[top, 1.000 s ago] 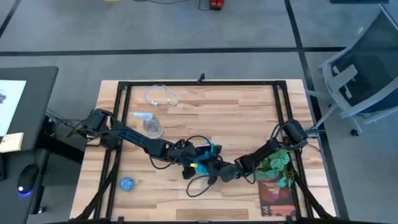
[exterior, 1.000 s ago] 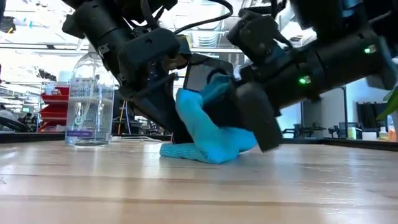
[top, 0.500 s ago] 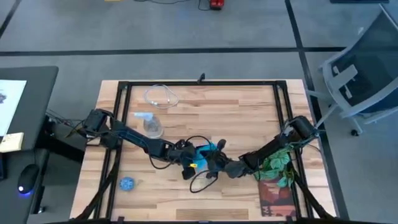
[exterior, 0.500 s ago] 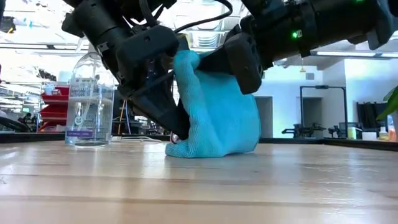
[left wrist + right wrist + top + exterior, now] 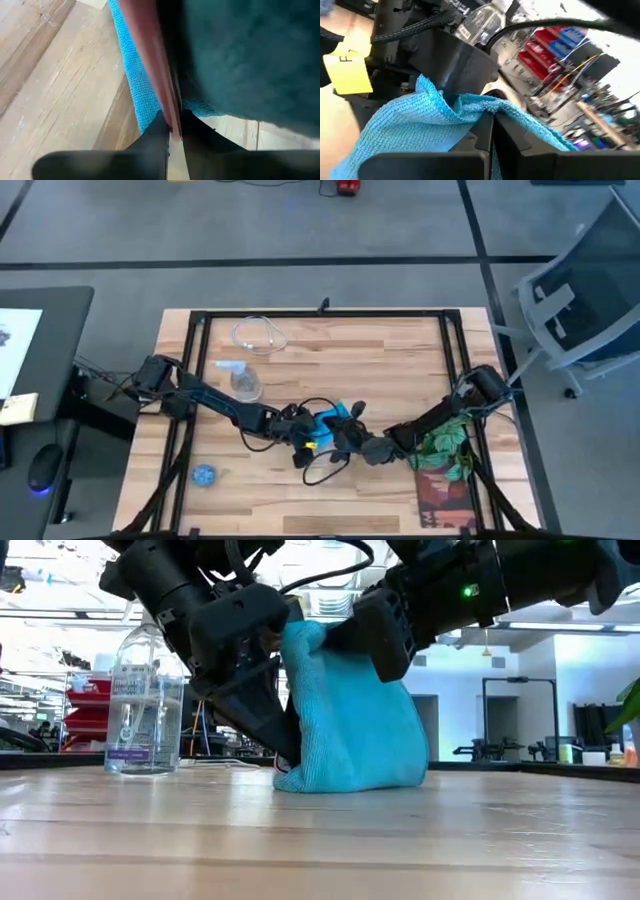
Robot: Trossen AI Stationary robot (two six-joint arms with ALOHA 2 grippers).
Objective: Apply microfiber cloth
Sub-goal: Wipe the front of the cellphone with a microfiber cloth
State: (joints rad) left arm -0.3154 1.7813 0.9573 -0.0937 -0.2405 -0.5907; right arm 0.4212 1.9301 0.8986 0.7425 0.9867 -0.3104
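The sky-blue microfiber cloth (image 5: 350,730) hangs like a curtain at the table's middle (image 5: 330,420), with its lower edge on the wood. My right gripper (image 5: 380,625) is shut on its top. Behind it, my left gripper (image 5: 172,132) is shut on a thin dark phone (image 5: 240,55), which the cloth covers in the low view. In the high view my left gripper (image 5: 300,442) and my right gripper (image 5: 345,432) stand close together. My left gripper pinches the phone's thin reddish edge (image 5: 167,107) between its two fingers. The phone stands on edge with the cloth draped against it. My right gripper pinches a bunched fold at the cloth's top (image 5: 487,107) between its two fingers, coming from the table's right side and slanting down. The cloth hangs slack below the fingers, its bottom edge (image 5: 340,783) resting on the table.
A clear spray bottle (image 5: 243,380) stands to the far left of the grippers, and a coiled white cable lies beyond it. A small blue disc (image 5: 204,474) lies near left. A green plant (image 5: 445,442) and a reddish mat (image 5: 440,490) sit at the right edge.
My right gripper has risen and gone a little toward the table's left with the cloth's top. The cloth, bunched low on the table a second ago, now hangs spread over the phone with only its lower edge on the wood.
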